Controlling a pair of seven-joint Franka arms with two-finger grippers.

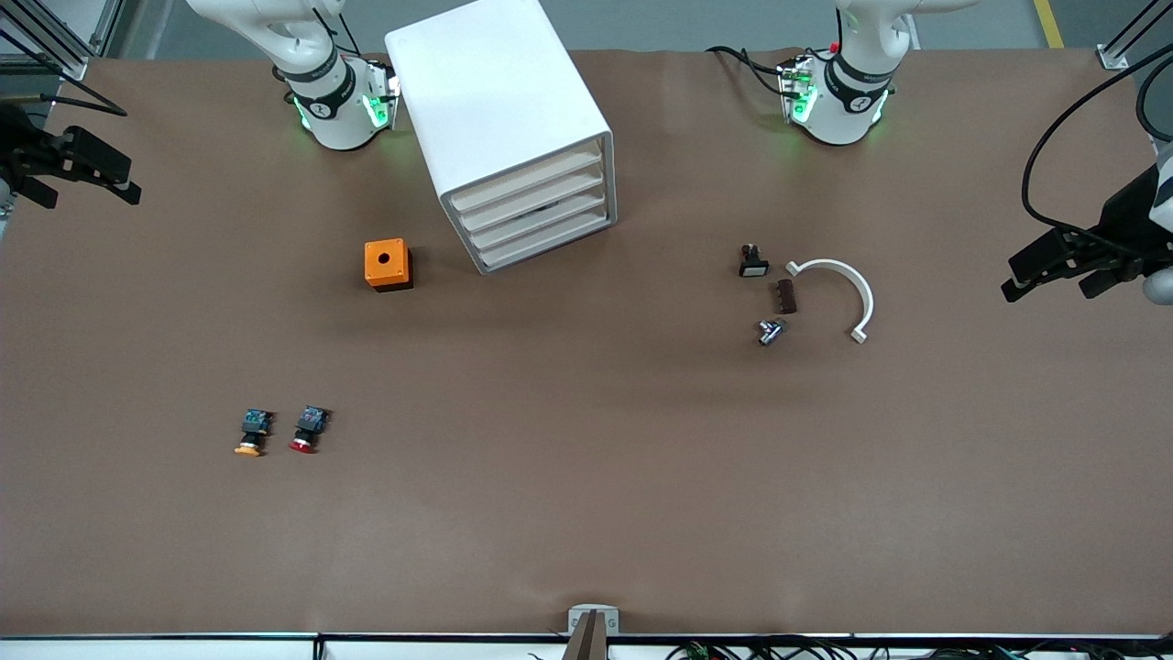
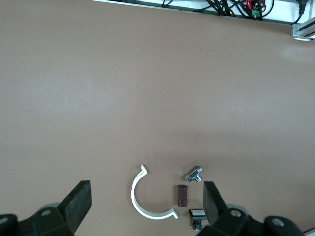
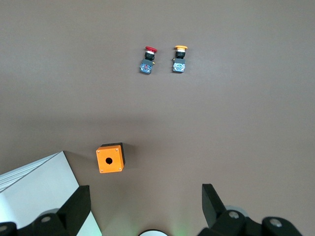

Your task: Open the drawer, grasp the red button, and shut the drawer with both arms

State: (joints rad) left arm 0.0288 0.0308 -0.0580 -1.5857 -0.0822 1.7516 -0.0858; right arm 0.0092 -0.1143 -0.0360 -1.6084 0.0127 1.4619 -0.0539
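Observation:
The white cabinet point(image 1: 499, 110) stands between the arms' bases, and its four stacked drawers point(image 1: 536, 213) are all shut. The red-capped button point(image 1: 305, 431) lies on the table toward the right arm's end, nearer to the front camera than the cabinet. It also shows in the right wrist view point(image 3: 147, 60). My right gripper point(image 1: 87, 194) hangs open and empty over the right arm's end of the table, its fingers point(image 3: 74, 209) wide apart. My left gripper point(image 1: 1046, 290) hangs open and empty over the left arm's end, its fingers point(image 2: 78, 204) wide apart.
An orange-capped button point(image 1: 252, 434) lies beside the red one. An orange box with a hole point(image 1: 388, 264) sits beside the cabinet. Toward the left arm's end lie a white curved clip point(image 1: 848, 289), a brown piece point(image 1: 786, 296), a metal fitting point(image 1: 770, 332) and a black switch point(image 1: 752, 262).

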